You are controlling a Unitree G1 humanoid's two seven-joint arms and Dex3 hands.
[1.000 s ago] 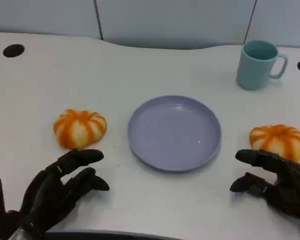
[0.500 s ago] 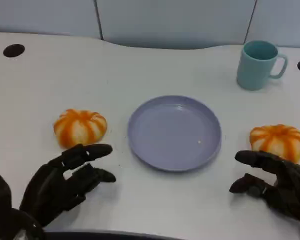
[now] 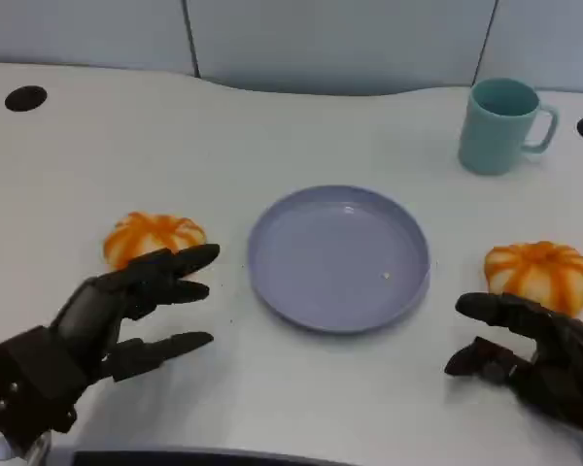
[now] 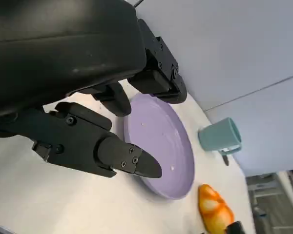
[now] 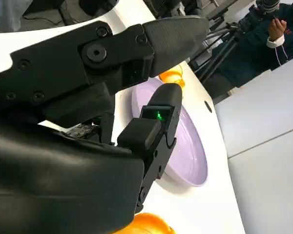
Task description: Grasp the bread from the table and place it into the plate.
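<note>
I saw two round orange-and-white striped bread rolls on the white table [image 3: 301,388], the left roll [image 3: 146,236] and the right roll [image 3: 541,271] on either side of the empty round lavender plate [image 3: 339,256]. My left hand [image 3: 126,316] hovered just before the left roll, fingers spread, holding nothing. My right hand [image 3: 530,351] sat near the right roll, fingers apart and empty. A teal ceramic mug [image 3: 500,126] stood beyond the plate.
</note>
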